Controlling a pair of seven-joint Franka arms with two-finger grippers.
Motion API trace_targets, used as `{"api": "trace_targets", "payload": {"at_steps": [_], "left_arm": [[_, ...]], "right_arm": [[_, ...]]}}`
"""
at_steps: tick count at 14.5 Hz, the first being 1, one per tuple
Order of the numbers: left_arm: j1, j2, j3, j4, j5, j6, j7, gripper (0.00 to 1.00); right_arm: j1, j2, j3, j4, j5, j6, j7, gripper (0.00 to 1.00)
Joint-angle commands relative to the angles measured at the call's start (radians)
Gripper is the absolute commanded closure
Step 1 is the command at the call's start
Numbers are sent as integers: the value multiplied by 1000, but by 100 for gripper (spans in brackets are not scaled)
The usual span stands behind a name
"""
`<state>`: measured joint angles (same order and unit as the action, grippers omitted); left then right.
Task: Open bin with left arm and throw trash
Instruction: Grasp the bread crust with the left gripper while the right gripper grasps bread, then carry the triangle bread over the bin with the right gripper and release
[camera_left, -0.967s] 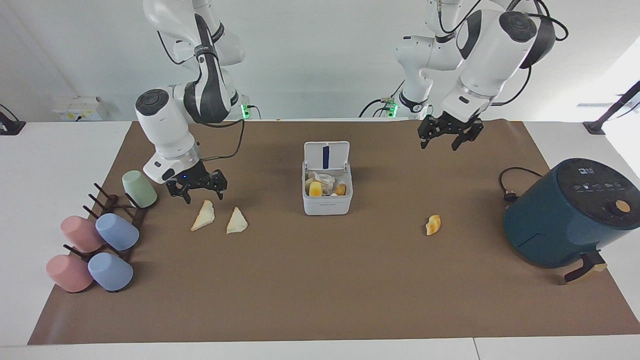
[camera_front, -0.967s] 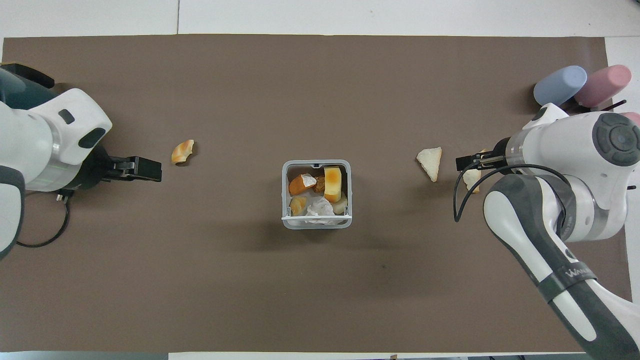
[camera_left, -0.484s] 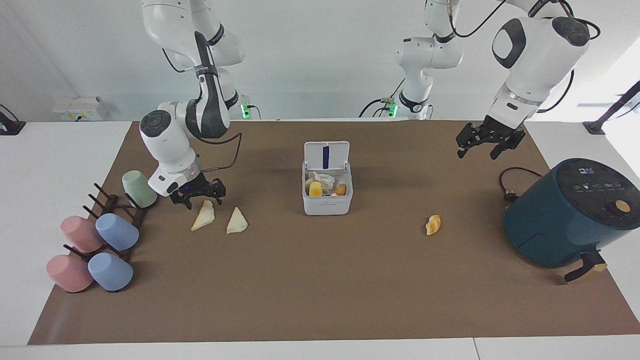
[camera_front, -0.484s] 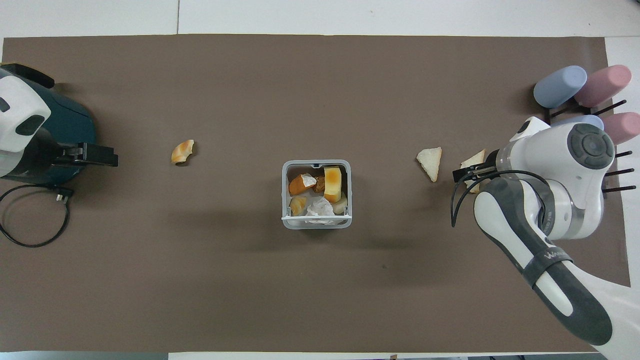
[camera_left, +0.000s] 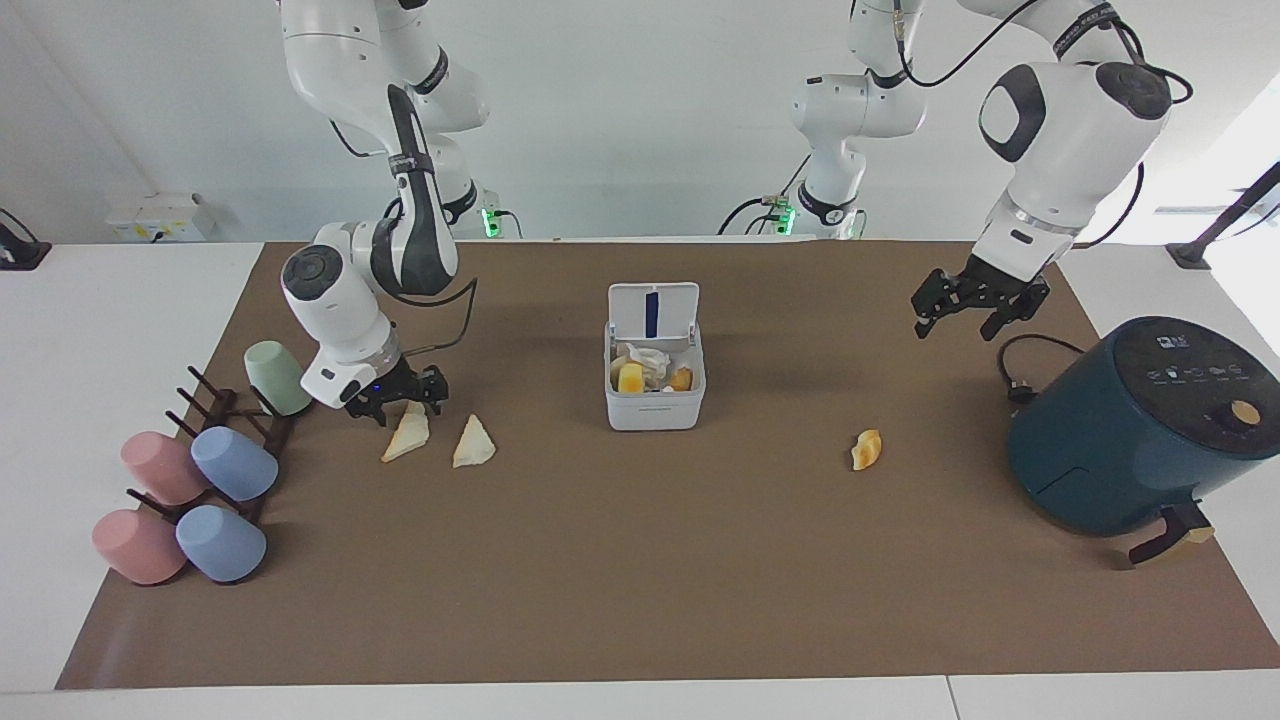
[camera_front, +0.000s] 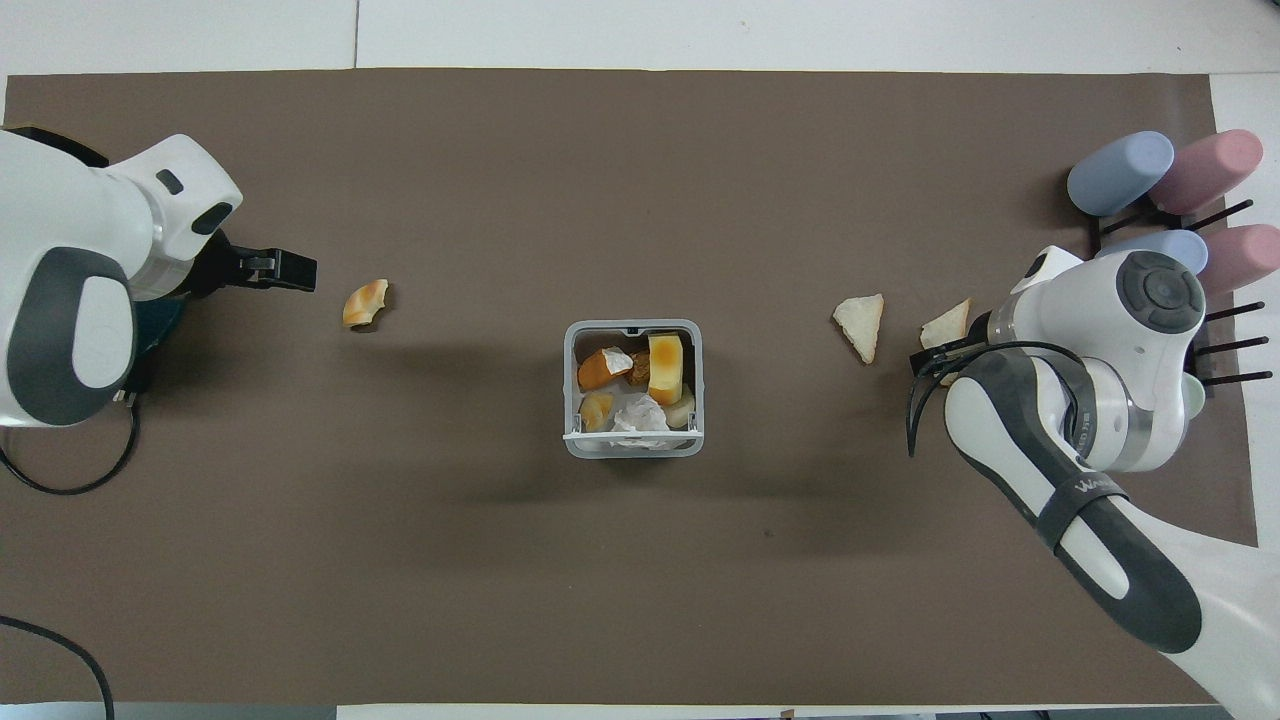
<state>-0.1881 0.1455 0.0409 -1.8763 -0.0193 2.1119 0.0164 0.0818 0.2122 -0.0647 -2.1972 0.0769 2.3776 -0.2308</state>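
The white bin (camera_left: 655, 408) stands mid-table with its lid (camera_left: 653, 312) swung up; food scraps and crumpled paper lie inside, as the overhead view shows past its rim (camera_front: 570, 390). Two cream bread wedges (camera_left: 407, 437) (camera_left: 473, 443) lie toward the right arm's end. My right gripper (camera_left: 395, 403) is open and low over the end of the first wedge (camera_front: 947, 323) that is nearer the robots. The second wedge (camera_front: 862, 322) lies beside it. The orange crust chunk (camera_left: 866, 449) (camera_front: 365, 302) lies toward the left arm's end. My left gripper (camera_left: 978, 305) (camera_front: 280, 268) is open, empty and raised.
A dark teal air fryer (camera_left: 1130, 430) with its cable (camera_left: 1020, 370) stands at the left arm's end. Pastel cups on a dark rack (camera_left: 190, 480) (camera_front: 1120, 170) stand at the right arm's end, close to my right gripper. A brown mat (camera_left: 640, 580) covers the table.
My right gripper came down onto the near end of the first wedge. My left gripper swung away from the bin toward the air fryer's end, then came back toward the bin.
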Motion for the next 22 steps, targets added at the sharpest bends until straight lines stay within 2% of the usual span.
{"api": "trace_targets", "payload": {"at_steps": [1, 3, 4, 5, 8, 10, 11, 12, 13, 14, 17, 19, 22], "left_arm": [[-22, 97, 7, 28, 33, 81, 10, 0], [-37, 130, 7, 9, 33, 126, 10, 0], [-43, 143, 7, -1, 33, 140, 8, 0], [-48, 146, 7, -24, 33, 154, 8, 0], [-63, 166, 8, -90, 33, 241, 8, 0], [-65, 158, 8, -125, 33, 252, 7, 0], [-63, 155, 8, -138, 33, 260, 5, 13], [-63, 154, 8, -144, 33, 269, 4, 34], [-63, 152, 8, -149, 33, 275, 1, 82], [-63, 152, 8, -150, 32, 278, 2, 100], [-63, 151, 10, -150, 33, 266, 2, 100], [-63, 129, 10, -152, 33, 255, 4, 100], [-51, 74, 10, -150, 33, 208, 0, 100]], "right_arm": [[-10, -5, 5, -22, 23, 22, -42, 44], [-16, -5, 5, -24, 23, 29, -54, 70], [-16, -4, 5, -22, 23, 38, -53, 90], [-17, -4, 5, -18, 23, 35, -53, 100], [-14, -5, 5, -7, 23, 22, -51, 100], [-4, -17, 5, 68, 23, -65, -45, 100], [-2, -17, 5, 142, 20, -145, -42, 100], [0, -16, 6, 215, 20, -219, -38, 100], [19, -10, 9, 282, 23, -277, -32, 100], [50, -7, 11, 341, 23, -319, 2, 100], [183, 38, 13, 511, 26, -397, 209, 100], [307, 58, 13, 554, 26, -342, 377, 100], [430, 62, 13, 551, 27, -229, 525, 100]]}}
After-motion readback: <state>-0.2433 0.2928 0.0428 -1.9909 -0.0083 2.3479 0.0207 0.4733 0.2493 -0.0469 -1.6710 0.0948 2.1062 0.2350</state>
